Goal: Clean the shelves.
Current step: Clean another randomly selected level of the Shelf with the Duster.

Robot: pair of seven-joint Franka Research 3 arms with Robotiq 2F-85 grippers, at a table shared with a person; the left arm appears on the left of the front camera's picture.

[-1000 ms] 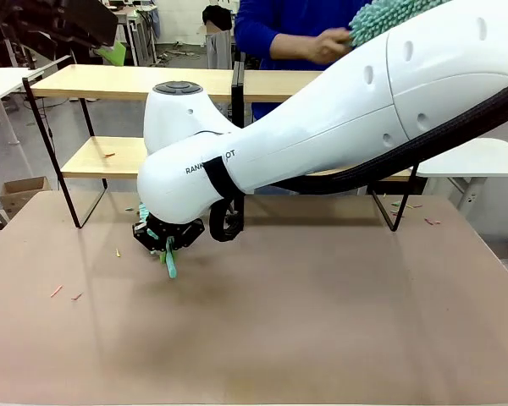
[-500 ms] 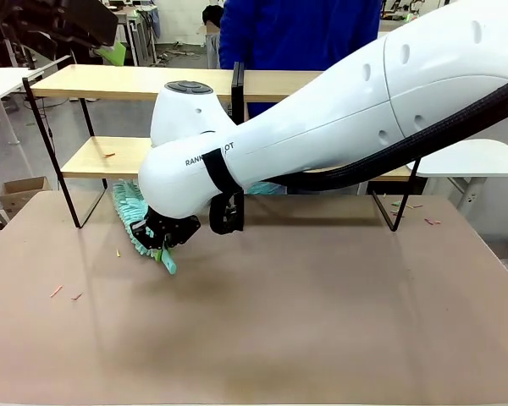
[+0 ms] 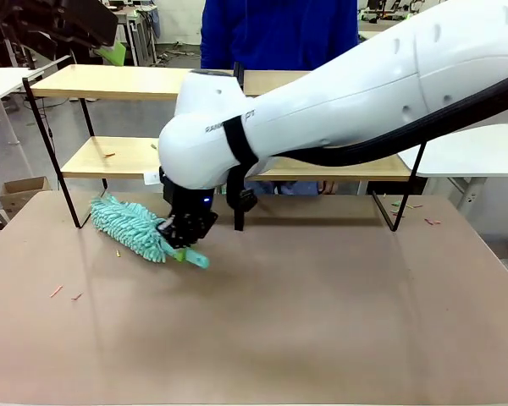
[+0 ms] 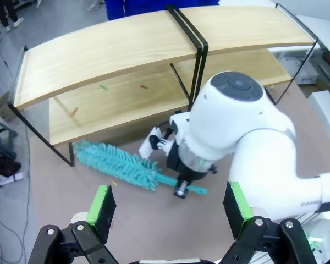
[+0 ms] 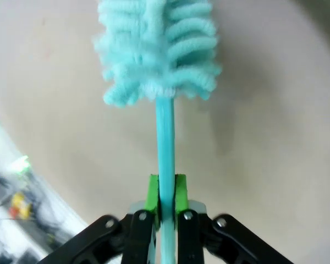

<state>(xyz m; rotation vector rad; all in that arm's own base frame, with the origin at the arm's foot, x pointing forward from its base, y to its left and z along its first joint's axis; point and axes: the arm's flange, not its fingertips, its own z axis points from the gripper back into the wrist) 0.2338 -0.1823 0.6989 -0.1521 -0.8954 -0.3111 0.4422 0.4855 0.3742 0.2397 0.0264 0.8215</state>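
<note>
You see the shelves [image 3: 110, 82] standing across the far part of the counter [image 3: 322, 321], two long light boards in a thin black frame. A person in blue [image 3: 279, 34] stands just behind them, near the central upright.

The right arm [image 3: 339, 93] reaches over to the front of the left half of the shelves. Its jaws are closed on the thin handle of a teal duster [image 3: 127, 224]. In the right wrist view the two green pads [image 5: 152, 192] press the handle [image 5: 165, 137] from both sides, about midway along it. These jaws are in front of the lower board and a little below it, near the shelves but not touching them.

The fluffy head of the duster is held above the counter, just in front of the left half of the shelves. Its tip is near the left front leg of the frame, and I cannot tell if it touches that leg. Neither board is touched by the duster.

The left jaws are wide apart and hold nothing. In the left wrist view their pads [image 4: 102, 204] look down on the shelves [image 4: 115, 52] from the near side and from higher up, well apart from them.

Some small coloured bits [image 4: 144, 87] lie on the lower board of the shelves.
</note>
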